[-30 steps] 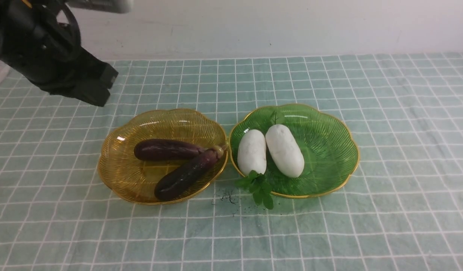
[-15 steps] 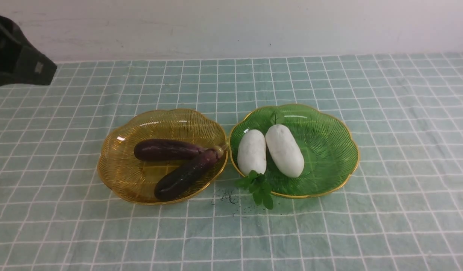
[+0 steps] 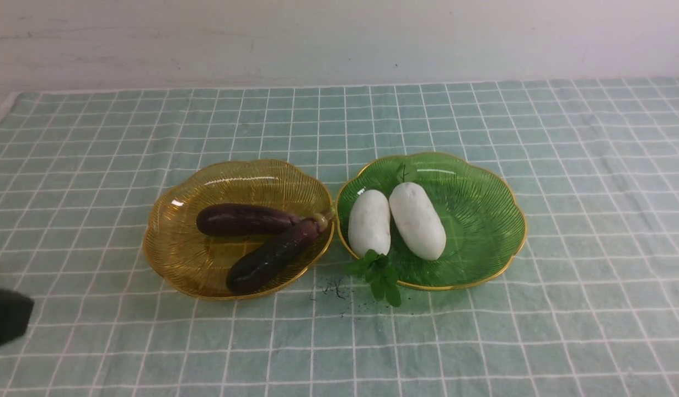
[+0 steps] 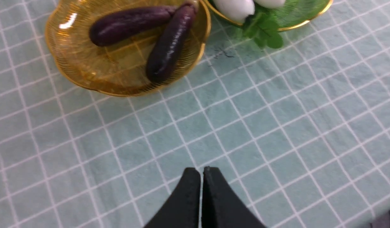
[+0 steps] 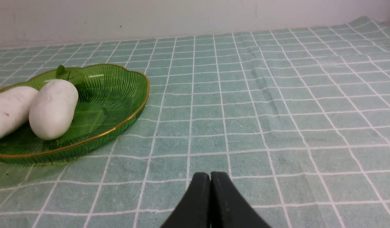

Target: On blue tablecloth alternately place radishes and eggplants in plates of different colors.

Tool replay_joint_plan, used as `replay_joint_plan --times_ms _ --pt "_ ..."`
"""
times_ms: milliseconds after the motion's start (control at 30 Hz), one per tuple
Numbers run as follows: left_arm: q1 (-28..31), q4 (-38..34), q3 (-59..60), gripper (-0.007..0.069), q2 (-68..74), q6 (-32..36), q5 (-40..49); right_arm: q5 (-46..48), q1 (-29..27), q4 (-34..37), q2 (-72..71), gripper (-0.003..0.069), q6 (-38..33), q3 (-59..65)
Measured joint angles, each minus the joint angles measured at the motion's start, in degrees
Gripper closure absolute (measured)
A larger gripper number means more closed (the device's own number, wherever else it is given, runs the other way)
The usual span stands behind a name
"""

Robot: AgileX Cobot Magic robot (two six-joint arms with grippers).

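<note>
Front view: on the blue tablecloth (image 3: 565, 165), both eggplants (image 3: 245, 219) lie in the amber plate (image 3: 168, 242) at left, and both radishes (image 3: 417, 220) in the green plate (image 3: 482, 209) at right.

Left wrist view: left hand (image 4: 201, 172) closed, empty.

Right wrist view: right hand (image 5: 210, 178) closed, empty.

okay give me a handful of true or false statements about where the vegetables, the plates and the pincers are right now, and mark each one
1. Both eggplants lie in the amber plate. True.
2. One radish lies on the tablecloth. False: both radishes lie in the green plate, only one leaf tuft hanging over its rim.
3. The left pincer is shut and holds nothing. True.
4. The right pincer grips a radish. False: it is shut and empty, above the tablecloth.
5. The plates are stacked. False: they sit side by side.
</note>
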Motion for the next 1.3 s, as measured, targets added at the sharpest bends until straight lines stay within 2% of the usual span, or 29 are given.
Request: replay_joint_plan --times_ms 200,300,400,433,567,733,1100,1300 --pt "0.00 -3.23 10.77 0.0631 -12.34 -0.67 -12.36 0.00 0.00 0.00 0.00 0.0673 -1.77 0.00" --pt "0.00 -3.99 18.44 0.0631 -17.24 -1.38 -27.57 0.00 0.00 0.00 0.00 0.0673 -1.89 0.00" --pt "0.00 -4.16 23.29 0.0631 -18.81 -1.38 -37.70 0.00 0.00 0.00 0.00 0.0673 -1.96 0.00" --pt "0.00 -4.27 26.51 0.0631 -19.17 -1.38 -44.84 0.00 0.00 0.00 0.00 0.0673 -2.00 0.00" --pt "0.00 -4.59 32.04 0.0631 -19.17 -1.38 -56.20 0.00 0.00 0.00 0.00 0.0673 -2.00 0.00" --pt "0.00 -4.74 35.74 0.0631 -19.17 -1.38 -58.77 0.05 0.00 0.00 0.00 0.0673 -2.15 0.00" --pt "0.00 -4.74 36.47 0.0631 -19.17 -1.38 -55.91 0.05 0.00 0.00 0.00 0.0673 -2.15 0.00" --pt "0.00 -3.48 38.35 0.0631 -19.17 1.18 -56.47 0.05 0.00 0.00 0.00 0.0673 -2.15 0.00"
